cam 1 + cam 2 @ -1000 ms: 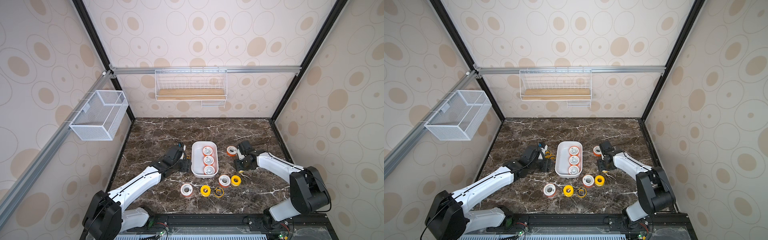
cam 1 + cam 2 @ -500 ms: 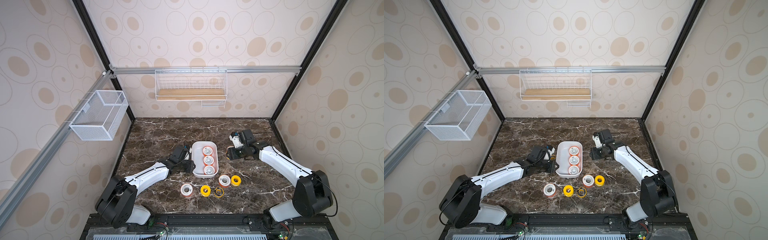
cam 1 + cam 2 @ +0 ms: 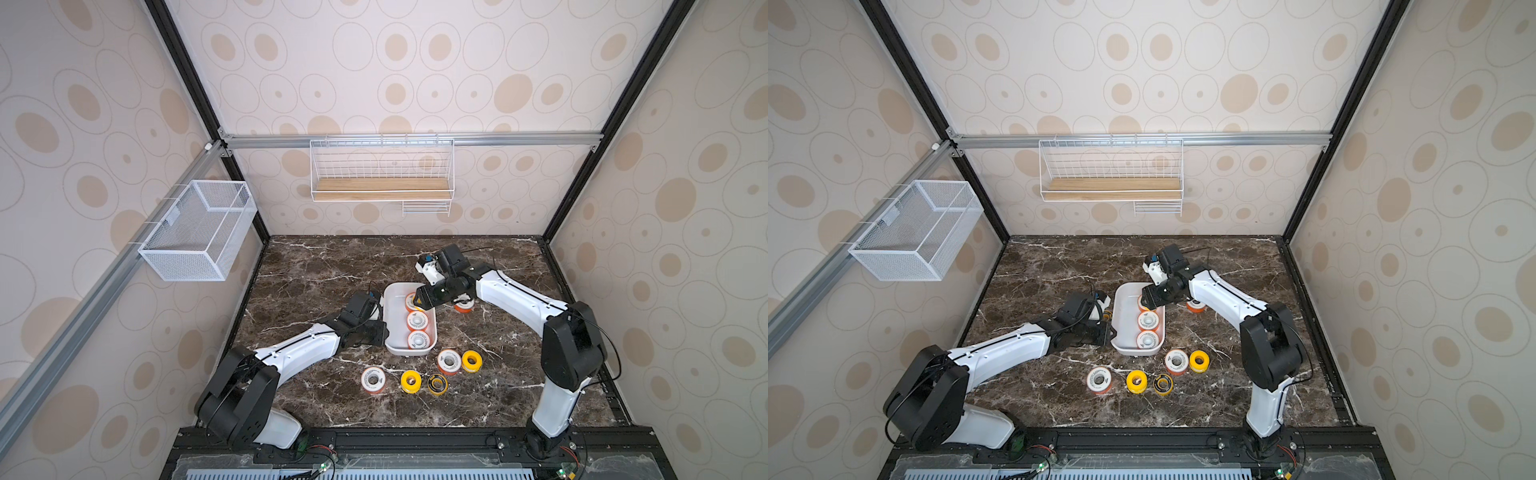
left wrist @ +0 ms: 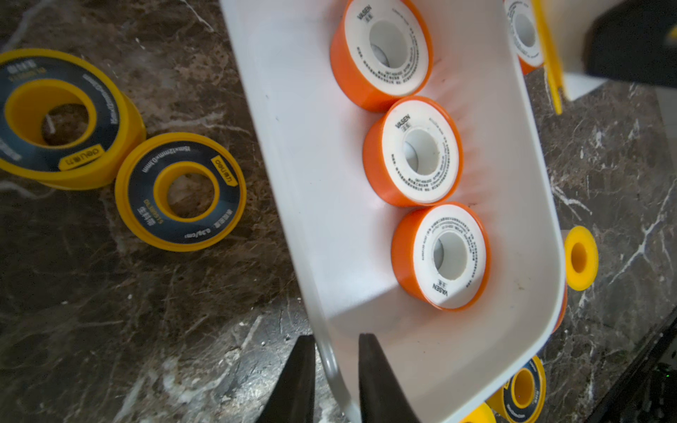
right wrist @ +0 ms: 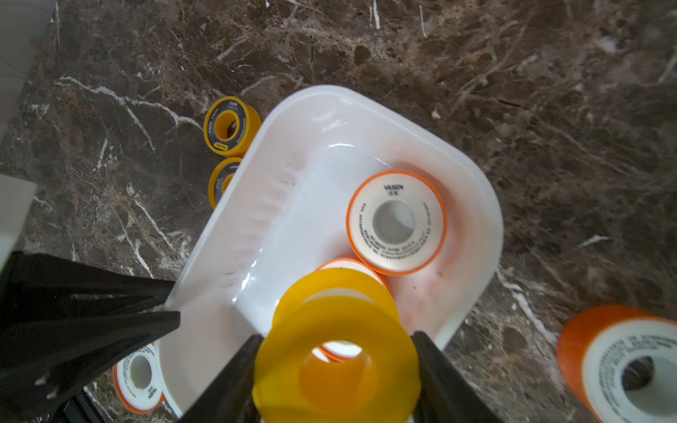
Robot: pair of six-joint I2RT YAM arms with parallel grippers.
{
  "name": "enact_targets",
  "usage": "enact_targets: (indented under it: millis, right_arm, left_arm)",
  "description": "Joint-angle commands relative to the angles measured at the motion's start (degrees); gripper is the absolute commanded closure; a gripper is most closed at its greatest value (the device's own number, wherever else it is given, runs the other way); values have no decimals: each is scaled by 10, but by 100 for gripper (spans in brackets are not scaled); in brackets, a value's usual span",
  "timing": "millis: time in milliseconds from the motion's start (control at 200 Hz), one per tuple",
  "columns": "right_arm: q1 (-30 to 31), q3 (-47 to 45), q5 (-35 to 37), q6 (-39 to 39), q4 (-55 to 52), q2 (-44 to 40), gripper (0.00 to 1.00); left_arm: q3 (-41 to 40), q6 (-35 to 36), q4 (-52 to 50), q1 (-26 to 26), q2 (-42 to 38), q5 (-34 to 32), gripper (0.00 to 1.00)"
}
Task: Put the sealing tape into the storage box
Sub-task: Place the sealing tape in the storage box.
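Brings right end effector (image 5: 335, 338) from bench (image 3: 332, 266) to above storage box (image 3: 392, 320), gripping yellow sealing tape (image 5: 337, 370); closes left end effector (image 4: 336, 340) on box rim, steadying it. Calls for release next

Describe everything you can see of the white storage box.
The storage box is a white, smooth plastic-looking tub, rectangular with rounded corners and low walls. It sits on the marble table, three orange spools lined up inside. The left hand pinches its rim; the right hand holds a yellow spool over it.
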Motion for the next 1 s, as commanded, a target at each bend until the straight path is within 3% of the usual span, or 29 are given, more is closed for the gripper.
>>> enact_targets:
  millis: [0, 541, 997]
  right_arm:
    - [16, 43, -9, -7, -12, 34, 38]
    - [41, 190, -3, -17, -38, 187, 38]
    - [53, 276, 23, -26, -90, 257, 39]
  left_arm:
    - [4, -4, 3, 3, 8, -9, 78]
    - [9, -5, -5, 3, 12, -8, 78]
    - [13, 0, -14, 3, 9, -9, 77]
